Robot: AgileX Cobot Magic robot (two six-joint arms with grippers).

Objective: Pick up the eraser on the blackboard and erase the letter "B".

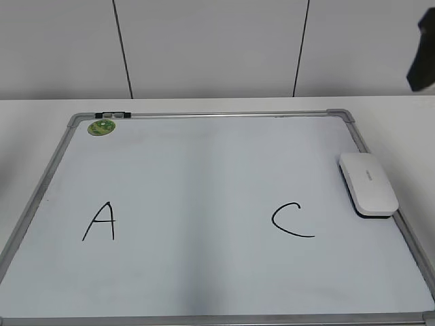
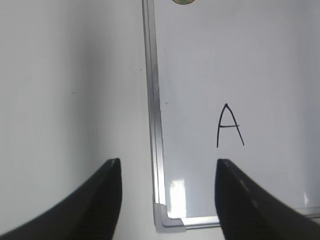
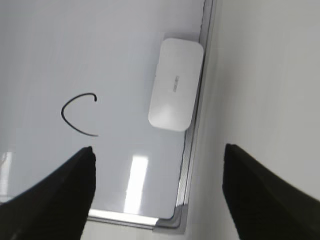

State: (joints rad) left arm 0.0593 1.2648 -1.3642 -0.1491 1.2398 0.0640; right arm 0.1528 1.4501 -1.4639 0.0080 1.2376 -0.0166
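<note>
Hovering over the board's near-left corner, left gripper (image 2: 167, 200) spread wide, empty, fingers straddling the frame edge. Blackboard (image 1: 217, 115) lies flat on white table (image 1: 41, 109), silver frame, green sticker (image 1: 101, 126) at far-left corner. Black "A" (image 1: 100, 222) on left, black "C" (image 1: 291, 221) on right, blank white surface between them; no "B" visible. Eraser (image 1: 368, 183), white rounded oblong with dark underside, rests on the board against the right frame edge. Right gripper (image 3: 159, 195) spread open, empty, above near-right corner; dark shape (image 1: 423, 54) at top right, probably that arm.
</note>
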